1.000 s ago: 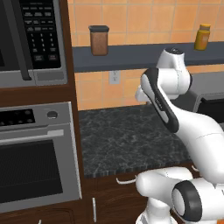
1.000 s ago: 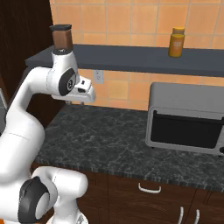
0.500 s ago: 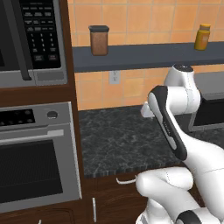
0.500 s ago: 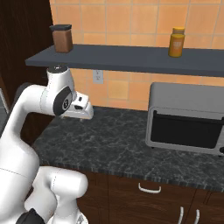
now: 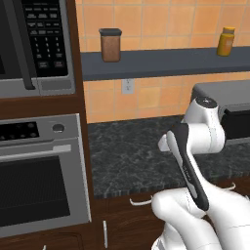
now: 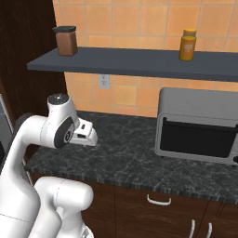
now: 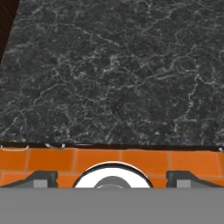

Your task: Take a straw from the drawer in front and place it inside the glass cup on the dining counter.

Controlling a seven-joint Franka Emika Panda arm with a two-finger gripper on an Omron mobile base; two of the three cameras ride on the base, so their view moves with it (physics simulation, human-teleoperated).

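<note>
The tool (image 7: 113, 177) stands wide, its two dark fingertips (image 7: 41, 177) far apart at the bottom of the hand view with nothing between them. It hangs empty over the black speckled counter (image 7: 113, 74), well above the stone.

The task looks to be at its very start. The drawer (image 6: 153, 211) under the counter edge is shut, its curved handle (image 6: 159, 201) untouched. The straw is hidden; I judge that it lies inside that shut drawer, though no frame confirms it. Where the glass cup and the dining counter stand cannot be told from here.

The next move calls for bringing the tool back past the counter edge and down to the level of the handle. The fingers should then be set either side of the handle, closed on it, and the drawer pulled straight out. The handle is thin and stands close to the dark wood front, so the approach needs care. The elbow must also stay clear of the counter lip.

The right base view shows the white hand (image 6: 84, 134) jutting from the wrist, pointing down at the counter. It also shows a grey toaster oven (image 6: 197, 135) beyond it. In the left base view the forearm (image 5: 188, 163) covers most of the hand. That view adds the wall oven (image 5: 39, 185), the microwave (image 5: 34, 44) above it and the handle from the other side. The hand view alone settles how the fingers stand, and shows a strip of orange tile (image 7: 144, 162).
</note>
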